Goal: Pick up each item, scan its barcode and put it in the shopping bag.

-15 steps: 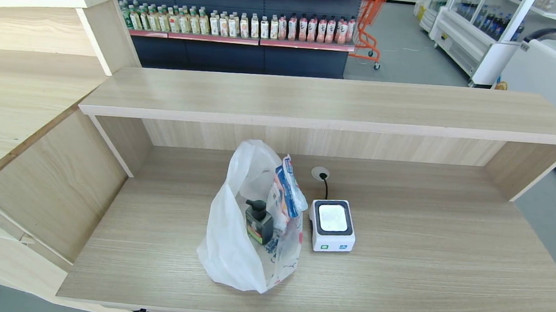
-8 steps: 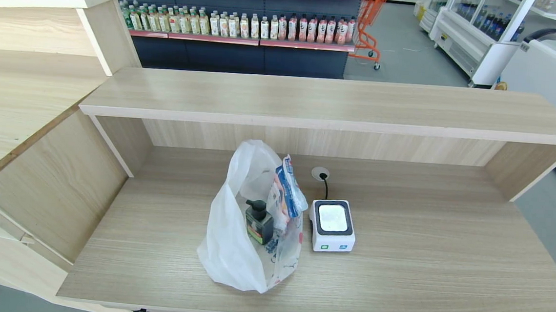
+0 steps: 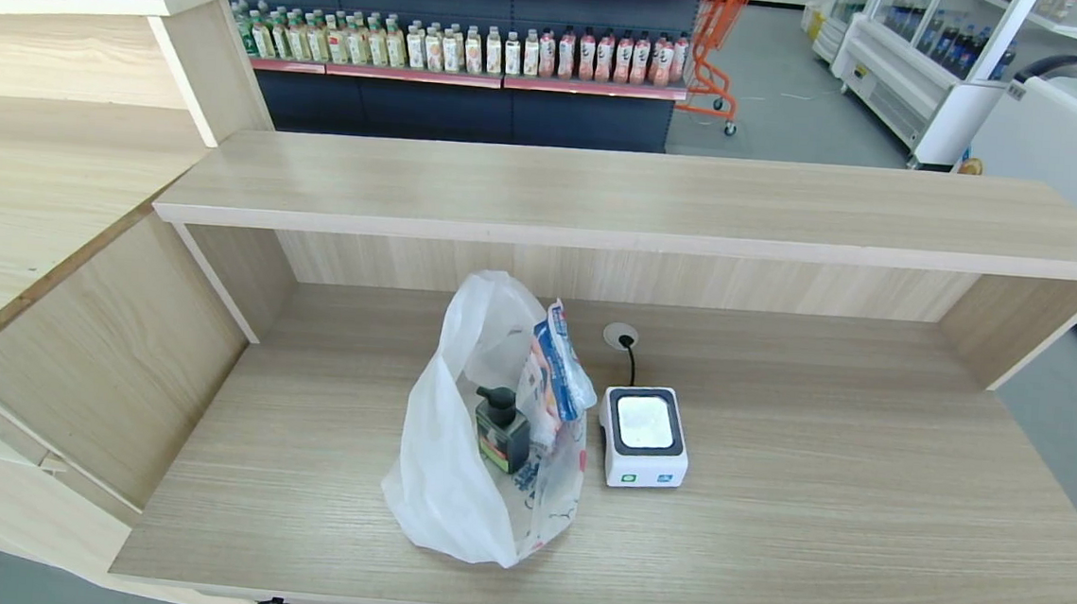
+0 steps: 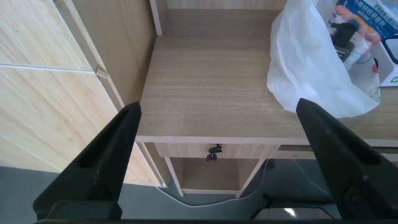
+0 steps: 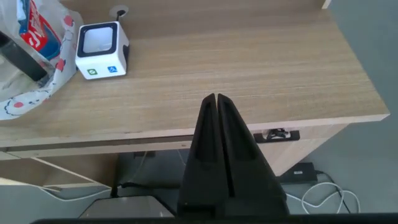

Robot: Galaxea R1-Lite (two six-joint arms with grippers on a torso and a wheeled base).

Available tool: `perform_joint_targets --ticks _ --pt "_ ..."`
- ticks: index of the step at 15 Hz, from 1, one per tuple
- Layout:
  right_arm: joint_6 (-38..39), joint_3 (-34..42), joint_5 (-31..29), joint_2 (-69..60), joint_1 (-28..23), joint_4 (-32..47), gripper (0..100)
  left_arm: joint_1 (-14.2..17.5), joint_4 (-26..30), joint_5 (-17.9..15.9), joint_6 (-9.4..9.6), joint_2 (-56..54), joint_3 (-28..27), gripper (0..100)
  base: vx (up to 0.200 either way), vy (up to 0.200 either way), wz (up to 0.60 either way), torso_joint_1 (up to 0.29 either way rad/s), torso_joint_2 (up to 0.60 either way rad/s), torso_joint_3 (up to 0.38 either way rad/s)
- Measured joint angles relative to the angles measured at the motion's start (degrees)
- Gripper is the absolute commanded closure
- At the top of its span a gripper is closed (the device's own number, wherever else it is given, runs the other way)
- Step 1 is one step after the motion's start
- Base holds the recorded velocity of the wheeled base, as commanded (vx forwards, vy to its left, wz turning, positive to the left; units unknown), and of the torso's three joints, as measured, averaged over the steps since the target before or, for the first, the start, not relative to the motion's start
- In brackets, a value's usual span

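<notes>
While left pincer (image 4: 219,106) hangs on near side of counter (image 3: 819,492), fingers spread wide, holding nothing, right pincer (image 5: 215,97) hangs likewise with fingers pressed together, nothing between.
- Shopping bag (image 3: 450,485): white plastic, upright, left of counter centre, mouth open.
- Pump bottle (image 3: 501,432): dark, upright inside bag.
- Packet (image 3: 561,365): blue and red, inside bag, leaning at right side.
- Scanner (image 3: 643,434): white box, dark-framed window facing up, just right of bag.
- Cable (image 3: 627,360): runs from scanner's far side to counter grommet.

no text legible, scanner (image 3: 644,423) front with green sticker (image 3: 630,479) and blue sticker (image 3: 665,480), symbols unreadable, packet (image 3: 561,365) print unreadable
</notes>
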Motion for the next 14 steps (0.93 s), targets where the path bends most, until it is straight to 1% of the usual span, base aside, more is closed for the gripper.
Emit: perform_joint_targets --ticks 3,10,14 --pt "0.0 -0.02 -0.02 0.0 0.02 0.04 100 0.0 0.0 0.0 -0.09 0.0 0.0 0 0.0 0.0 0.0 0.0 0.0 0.0" --pt "0.02 -0.02 -0.02 0.0 0.05 0.06 100 0.1 0.0 -0.02 0.33 0.0 0.0 0 0.0 -0.2 0.0 0.005 0.0 0.001" --pt "0.05 -0.02 -0.02 0.0 0.06 0.06 100 0.1 0.0 -0.02 -0.07 0.0 0.0 0 0.0 0.0 0.0 0.0 0.0 0.0"
